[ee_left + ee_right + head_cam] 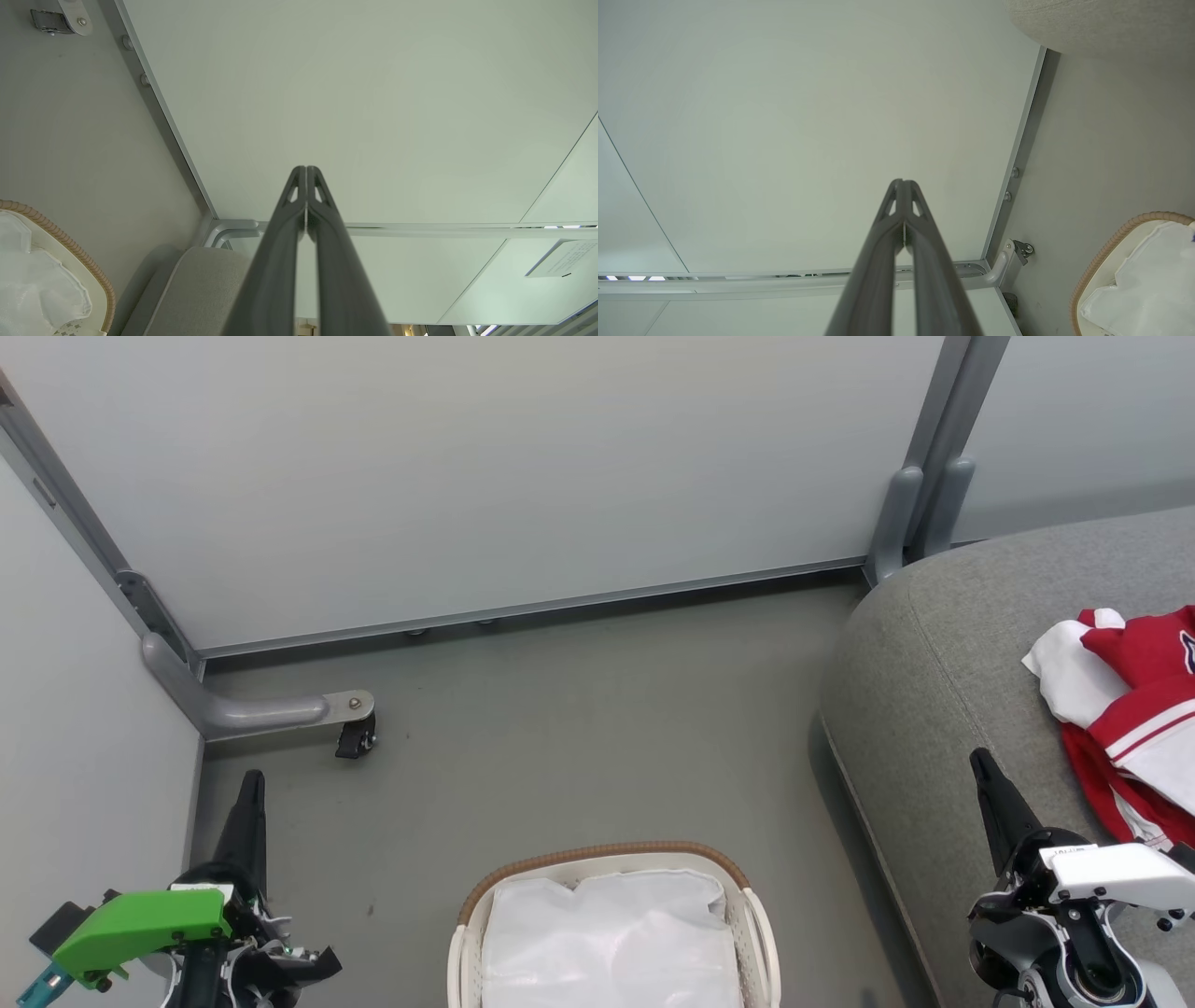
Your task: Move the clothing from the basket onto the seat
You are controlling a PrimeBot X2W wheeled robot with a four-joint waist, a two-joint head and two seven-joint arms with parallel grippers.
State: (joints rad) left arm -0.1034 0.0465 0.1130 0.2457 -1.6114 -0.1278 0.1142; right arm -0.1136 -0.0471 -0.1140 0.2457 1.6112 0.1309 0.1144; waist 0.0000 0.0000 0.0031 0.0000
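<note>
Both claws are pinched tight, tip to tip, holding nothing. The left gripper (250, 784) hangs over the floor (579, 728) beside the basket (597, 852), and the right gripper (980, 761) is over the edge of the seat (934, 691). The red-and-white clothing (1144, 709) lies heaped on the seat, just right of that gripper, while the basket shows its white liner (607, 933).

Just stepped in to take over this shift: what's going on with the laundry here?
A two-armed robot is moving clothing from a basket to a seat, and that looks done. The red and white clothing lies heaped on the grey seat. The basket on the floor shows just its white liner. The left pincer and right pincer are both shut, holding nothing, either side of the basket.
</note>
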